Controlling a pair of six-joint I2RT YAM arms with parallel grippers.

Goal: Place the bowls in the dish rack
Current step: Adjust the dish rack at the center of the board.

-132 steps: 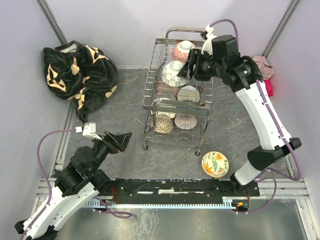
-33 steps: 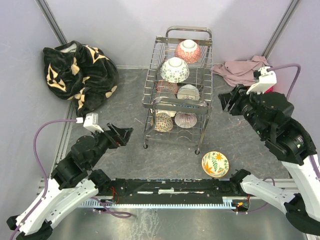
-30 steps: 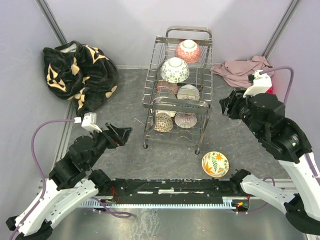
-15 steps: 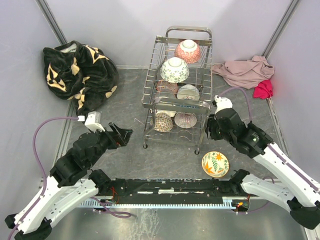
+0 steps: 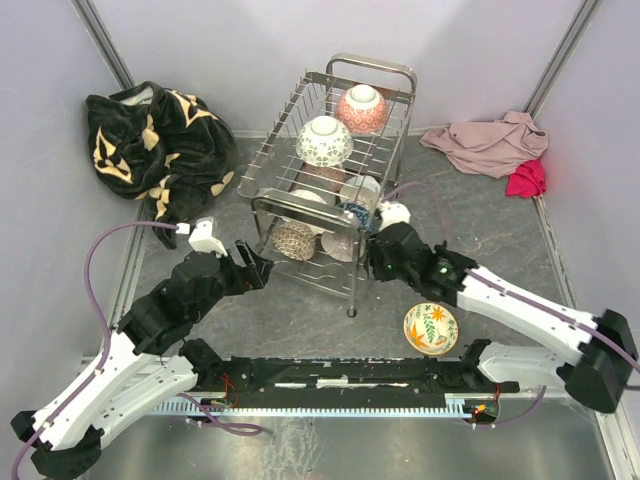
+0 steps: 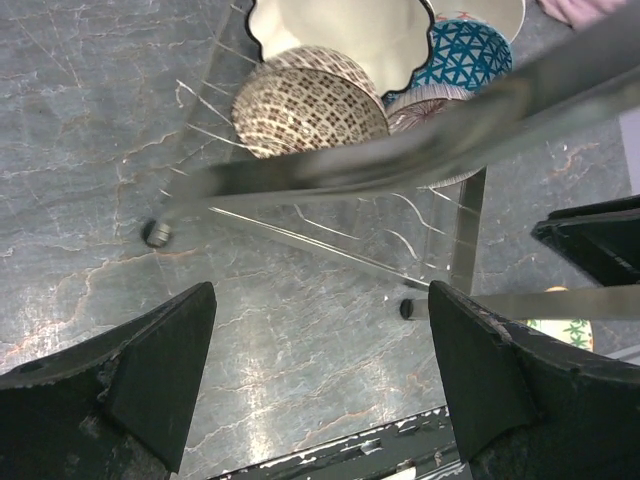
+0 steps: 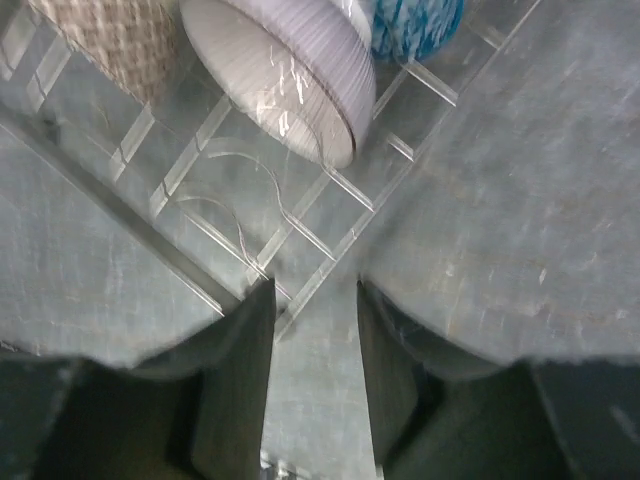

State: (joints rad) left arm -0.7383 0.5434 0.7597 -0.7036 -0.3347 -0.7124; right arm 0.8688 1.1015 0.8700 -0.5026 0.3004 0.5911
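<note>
The chrome dish rack point(image 5: 300, 215) stands skewed, its front swung leftward. A pink bowl point(image 5: 362, 108) and a white patterned bowl point(image 5: 324, 140) sit on its top tier. Lower down are a brown patterned bowl point(image 6: 305, 105), a white scalloped bowl point(image 6: 340, 35), a blue bowl point(image 6: 470, 55) and a ribbed white bowl point(image 7: 285, 70). A floral bowl point(image 5: 430, 328) lies on the table near the front. My right gripper point(image 5: 382, 252) point(image 7: 312, 300) is partly shut at the rack's front right corner, a bottom wire at its mouth. My left gripper point(image 5: 258, 270) point(image 6: 320, 295) is wide open and holds nothing, by the rack's front left.
A black-and-tan blanket point(image 5: 155, 140) is bunched at the back left. A pink cloth point(image 5: 490, 145) and a red cloth point(image 5: 527, 178) lie at the back right. The rack's small feet point(image 6: 155, 233) rest on grey stone-patterned table. The arms' black base rail point(image 5: 350, 375) runs along the near edge.
The right arm swung down from the right side to the rack's front right corner. The rack turned and slid left. The left gripper edged closer to the rack.
</note>
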